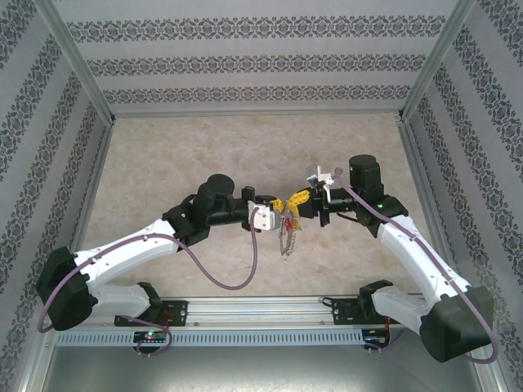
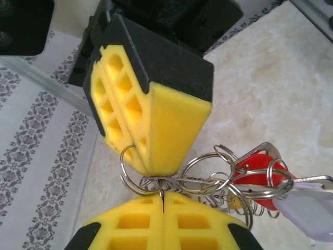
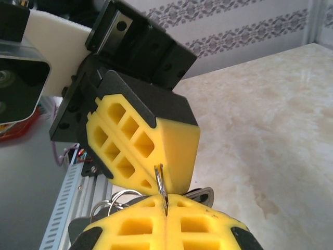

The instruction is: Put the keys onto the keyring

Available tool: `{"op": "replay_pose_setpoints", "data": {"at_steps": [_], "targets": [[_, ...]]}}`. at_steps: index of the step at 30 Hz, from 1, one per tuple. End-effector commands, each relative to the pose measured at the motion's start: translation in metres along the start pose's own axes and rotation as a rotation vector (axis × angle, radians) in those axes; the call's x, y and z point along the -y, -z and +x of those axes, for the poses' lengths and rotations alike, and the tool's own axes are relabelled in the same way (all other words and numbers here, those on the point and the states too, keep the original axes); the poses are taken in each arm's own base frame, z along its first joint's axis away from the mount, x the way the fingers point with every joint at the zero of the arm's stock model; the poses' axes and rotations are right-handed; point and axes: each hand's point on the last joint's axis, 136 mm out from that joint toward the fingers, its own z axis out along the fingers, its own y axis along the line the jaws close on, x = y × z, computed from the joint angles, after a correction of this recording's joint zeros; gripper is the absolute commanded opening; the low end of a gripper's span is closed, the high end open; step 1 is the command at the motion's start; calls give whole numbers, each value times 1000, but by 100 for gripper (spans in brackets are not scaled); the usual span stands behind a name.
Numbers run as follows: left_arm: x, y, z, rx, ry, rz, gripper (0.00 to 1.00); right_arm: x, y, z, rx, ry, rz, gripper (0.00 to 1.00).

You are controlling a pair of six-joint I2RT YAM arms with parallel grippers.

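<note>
My two grippers meet tip to tip above the middle of the table. The keyring (image 1: 286,238) hangs between them as a bunch of silvery rings (image 2: 208,179) with a red tag (image 2: 255,165). My left gripper (image 2: 164,197) is shut on a thin wire of the bunch. My right gripper (image 3: 166,202) is shut on a small split ring (image 3: 160,179) that stands edge-on between its yellow pads. The right gripper's fingers (image 2: 166,125) come down from above in the left wrist view, and the left gripper's fingers (image 3: 135,140) do so in the right wrist view. The keys are hidden in the bunch.
A pale lilac tag (image 2: 312,213) and a flat silvery piece (image 3: 204,194) hang with the rings. The marble-patterned table (image 1: 245,147) lies below, walled by patterned panels. An aluminium rail (image 1: 261,309) runs along the near edge by the arm bases.
</note>
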Motion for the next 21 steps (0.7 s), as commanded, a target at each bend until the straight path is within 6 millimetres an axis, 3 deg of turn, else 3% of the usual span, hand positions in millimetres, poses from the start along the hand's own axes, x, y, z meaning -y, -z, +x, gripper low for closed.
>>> {"op": "replay_pose_setpoints", "data": {"at_steps": [1, 8, 21], "targets": [[17, -8, -18, 109, 103, 57, 0, 4, 3, -40, 117, 123, 69, 0], [3, 1, -26, 129, 189, 3, 10, 4, 1, -29, 99, 153, 72, 0], [-9, 43, -27, 135, 330, -53, 32, -2, 0, -30, 110, 232, 57, 0]]}}
